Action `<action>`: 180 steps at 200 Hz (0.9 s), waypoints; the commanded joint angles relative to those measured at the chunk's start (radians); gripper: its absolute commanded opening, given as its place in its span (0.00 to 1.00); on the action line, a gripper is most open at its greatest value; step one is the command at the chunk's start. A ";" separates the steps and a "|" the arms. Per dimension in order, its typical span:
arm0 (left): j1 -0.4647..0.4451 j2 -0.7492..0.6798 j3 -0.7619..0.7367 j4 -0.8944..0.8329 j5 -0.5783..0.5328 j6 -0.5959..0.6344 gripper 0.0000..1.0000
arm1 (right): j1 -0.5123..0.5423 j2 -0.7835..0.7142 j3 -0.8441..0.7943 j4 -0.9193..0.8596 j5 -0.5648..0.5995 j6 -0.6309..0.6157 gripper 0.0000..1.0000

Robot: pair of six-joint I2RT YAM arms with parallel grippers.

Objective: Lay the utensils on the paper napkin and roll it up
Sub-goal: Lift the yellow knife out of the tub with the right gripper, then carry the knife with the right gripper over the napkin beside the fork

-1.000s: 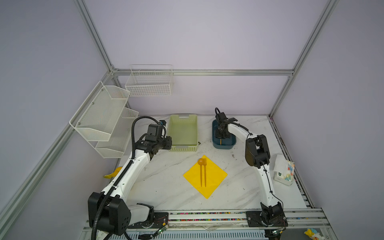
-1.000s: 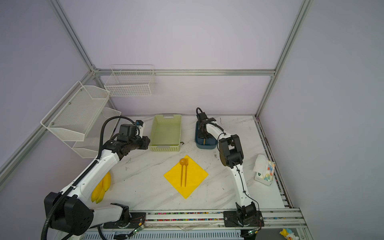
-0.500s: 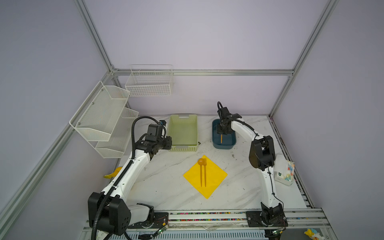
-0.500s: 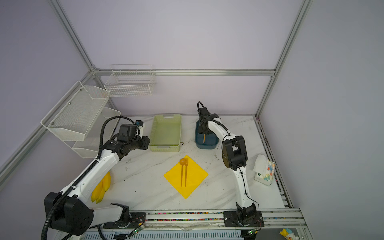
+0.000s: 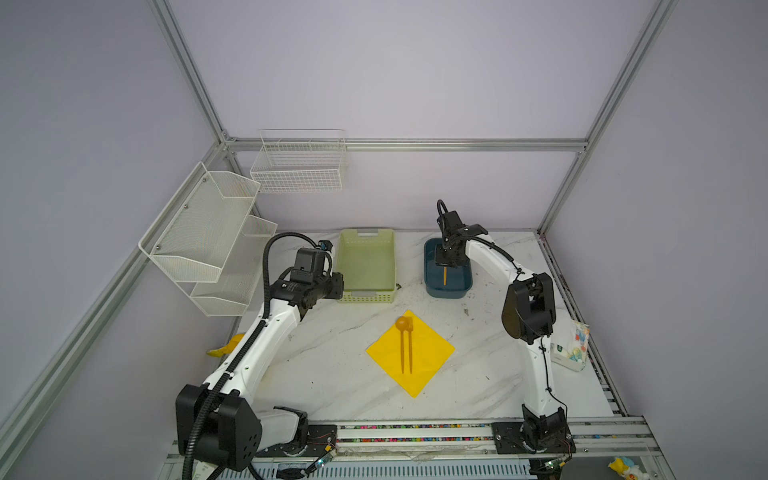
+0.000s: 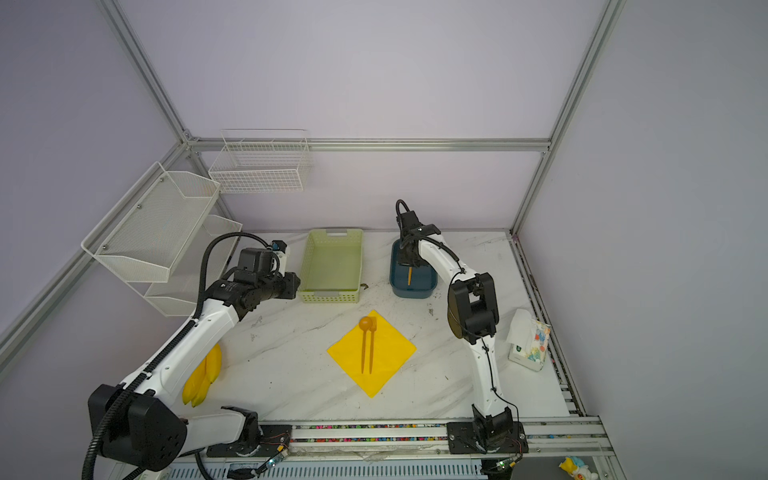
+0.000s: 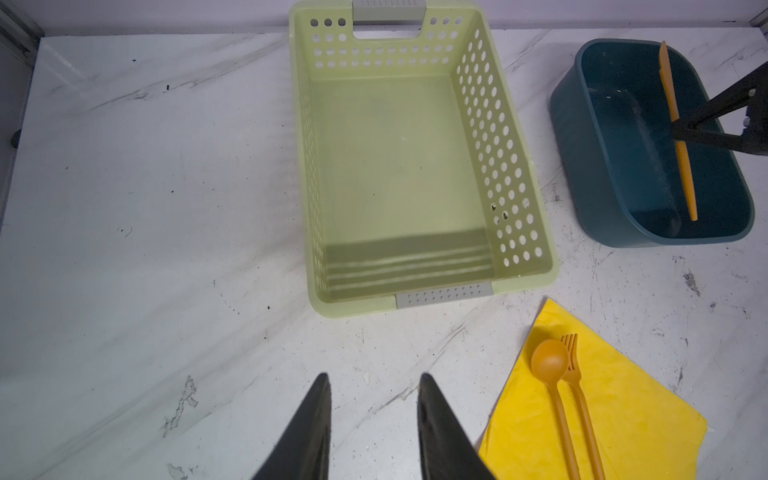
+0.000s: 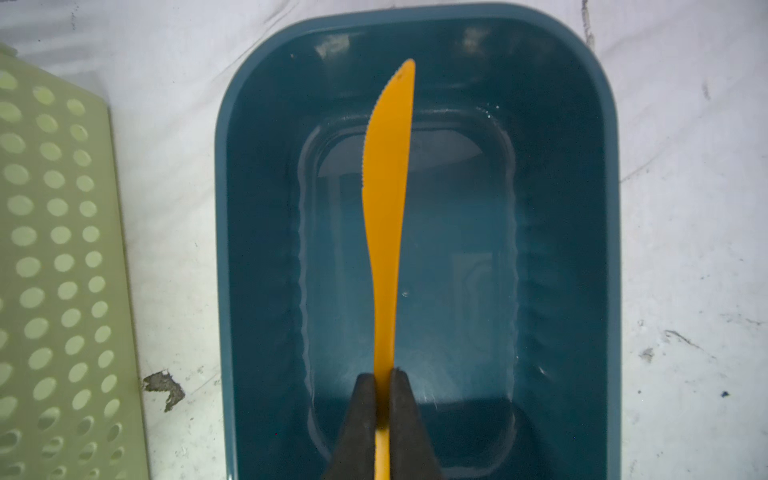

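The yellow paper napkin [image 5: 432,353] [image 6: 390,353] [image 7: 644,415] lies flat as a diamond in the middle of the table. On it an orange spoon [image 5: 401,323] [image 7: 549,361] and fork [image 5: 410,345] [image 7: 575,374] lie side by side. My right gripper [image 8: 383,372] [image 5: 445,264] is shut on the handle of the orange knife [image 8: 388,187] [image 7: 681,166] over the dark blue tub [image 8: 222,208] [image 5: 428,286]. Near the green basket's front left corner, away from the napkin, my left gripper [image 7: 372,376] [image 6: 295,284] hangs open and empty above bare table.
The empty green basket [image 5: 365,297] [image 7: 498,166] stands left of the blue tub at the back. A yellow banana toy [image 6: 203,378] lies under the left arm. A tissue pack [image 5: 571,349] sits at the right edge. White mesh shelves [image 5: 208,232] hang on the left wall.
The right arm's elbow has swung to the right and its wrist has risen over the blue tub with the knife in its grip. The left arm has not moved.
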 commanded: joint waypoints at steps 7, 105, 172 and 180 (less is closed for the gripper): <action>0.001 -0.042 -0.017 0.006 -0.001 0.016 0.35 | 0.003 -0.110 -0.071 -0.009 -0.023 0.001 0.00; 0.001 -0.061 -0.019 0.011 0.010 0.010 0.34 | 0.103 -0.360 -0.383 0.042 -0.085 0.052 0.00; 0.001 -0.066 -0.019 0.011 0.025 0.005 0.35 | 0.225 -0.484 -0.524 0.026 -0.092 0.141 0.00; 0.001 -0.066 -0.019 0.011 0.025 0.005 0.35 | 0.237 -0.496 -0.538 0.030 -0.097 0.155 0.00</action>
